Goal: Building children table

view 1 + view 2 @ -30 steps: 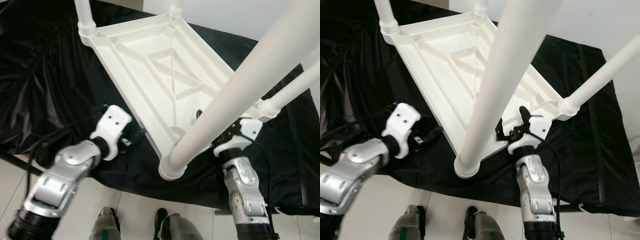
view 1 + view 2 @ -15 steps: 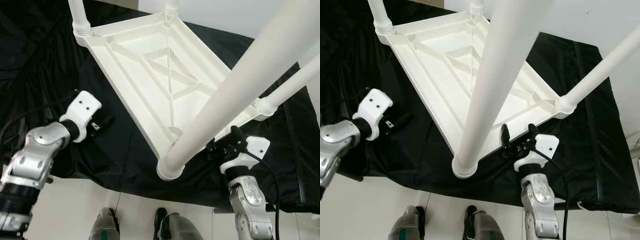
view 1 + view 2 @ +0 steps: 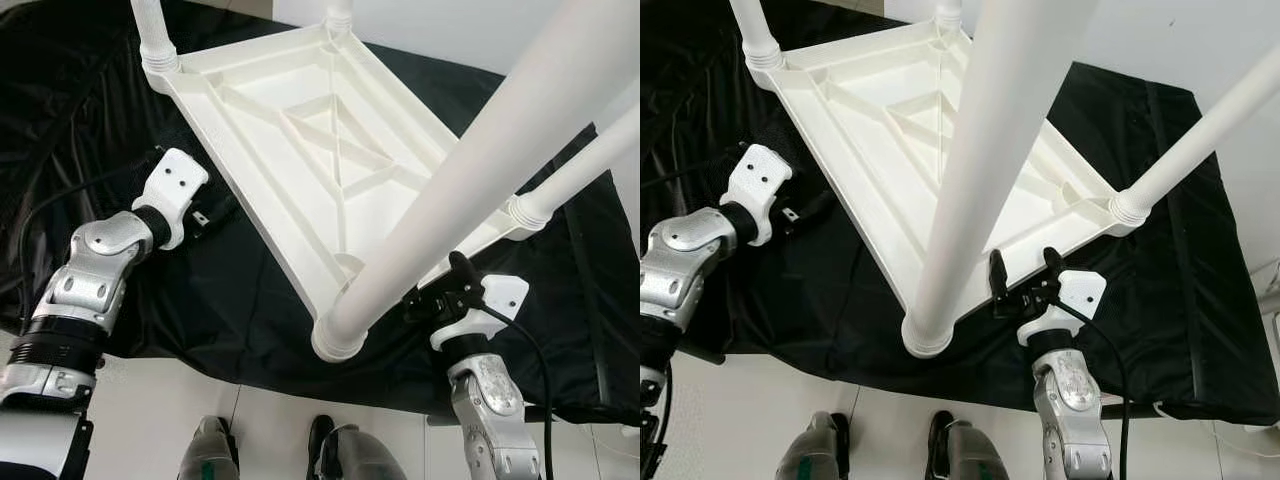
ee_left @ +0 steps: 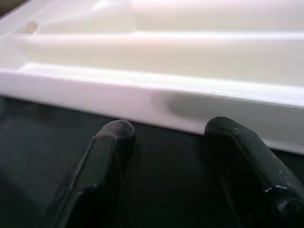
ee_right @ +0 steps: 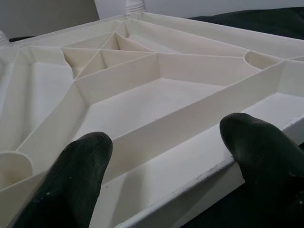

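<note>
The right gripper (image 3: 1022,272) sits at the near edge of the upturned white plastic children's table (image 3: 902,120), its two black fingers (image 5: 78,175) spread wide and holding nothing; one fingertip hovers over the ribbed underside of the tabletop, the other rests at or just above the rim, and I cannot tell whether it touches. The table lies upside down on a black cloth (image 3: 1160,250), just ahead of this gripper, with its legs rising toward the camera. The near leg (image 3: 985,150) stands in its corner socket just to the gripper's left, and another leg (image 3: 1200,135) rises from the corner to its right. The left gripper (image 3: 215,215) lies low over the cloth beside the table's long left edge, its fingers (image 4: 107,156) parted with only cloth between them, tips pointing at the white side wall (image 4: 142,97) and stopping just short of it. Two more legs (image 3: 152,35) stand at the far corners. The robot's feet (image 3: 820,450) stand on the pale tiled floor (image 3: 750,420) below the cloth's near edge.
</note>
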